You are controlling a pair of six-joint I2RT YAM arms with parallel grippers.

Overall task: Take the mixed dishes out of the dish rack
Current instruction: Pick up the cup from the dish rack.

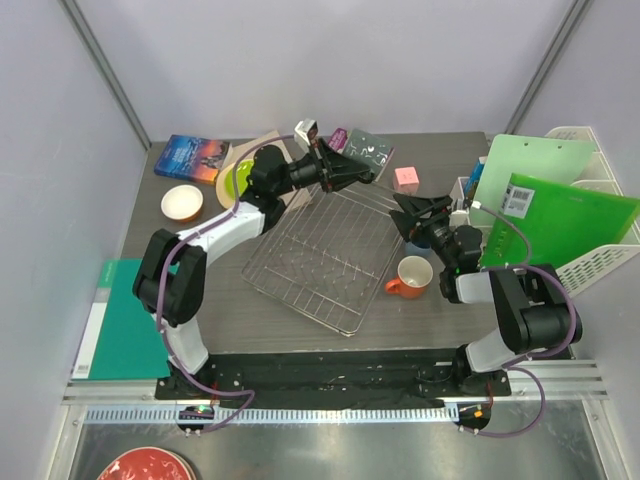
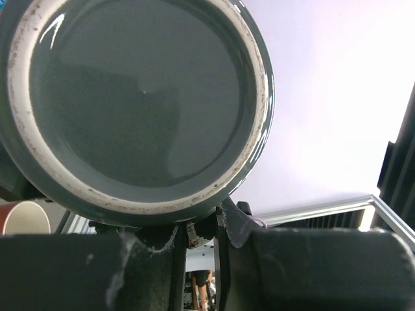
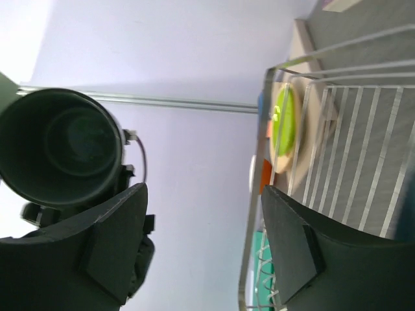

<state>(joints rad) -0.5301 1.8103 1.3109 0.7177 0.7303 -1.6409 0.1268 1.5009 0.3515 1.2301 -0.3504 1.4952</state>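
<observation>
Top view: the dish rack (image 1: 318,255) sits at an angle mid-counter (image 1: 440,320). The left arm reaches over the rack's far corner. The left claw (image 1: 342,172) is aloft with something dark at its tip, hard to separate from the claw here. The right claw (image 1: 412,215) hangs just off the rack's right edge, jaws spread. The orange mug (image 1: 410,277) is upright on the counter, just beside the rack's right side. The lime green plate (image 1: 240,180) lies on the beige plate (image 1: 268,148), just left of the rack's far corner. The small white bowl (image 1: 182,202) with the orange rim is further left, near a book (image 1: 192,157). The white basket (image 1: 590,260) is at the right edge.

Left wrist: the underside of the dark grey mug (image 2: 139,97) fills the view, with wall behind it, so it is off the counter. The claw's fingers (image 2: 149,259) are nearly pressed together and pinch the mug at its lower edge. The exact hold is hidden.

Right wrist: the fingers (image 3: 292,246) stand wide apart with nothing between them. The mug's open mouth shows at the left. Rack wires and the lime green plate show at the right.
</observation>
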